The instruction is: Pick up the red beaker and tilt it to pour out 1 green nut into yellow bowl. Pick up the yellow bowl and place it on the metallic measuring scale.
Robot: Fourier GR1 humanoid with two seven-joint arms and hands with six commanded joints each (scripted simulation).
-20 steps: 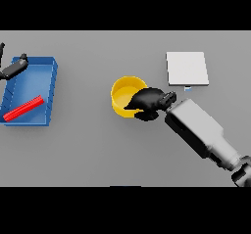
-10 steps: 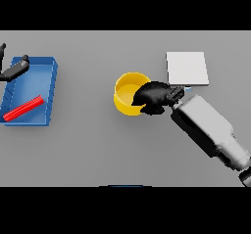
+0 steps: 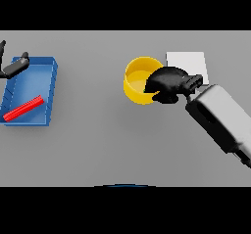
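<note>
The yellow bowl (image 3: pixel 136 79) hangs slightly above the grey table, just left of the metallic measuring scale (image 3: pixel 188 63), a pale square plate at the right back. My right hand (image 3: pixel 169 83) is shut on the bowl's right rim, fingers curled over the edge, and it hides that side of the bowl and part of the scale. The red beaker (image 3: pixel 23 107) lies on its side inside the blue tray (image 3: pixel 46 88) at the left. My left hand (image 3: pixel 12 67) shows at the far left edge, over the tray's back corner. No green nut can be made out.
The blue tray stands at the table's left side, with the beaker along its front part. My right forearm (image 3: pixel 223 125) slants in from the lower right.
My right hand has carried the yellow bowl upward and to the right, closer to the scale. The left hand, tray and beaker have stayed put.
</note>
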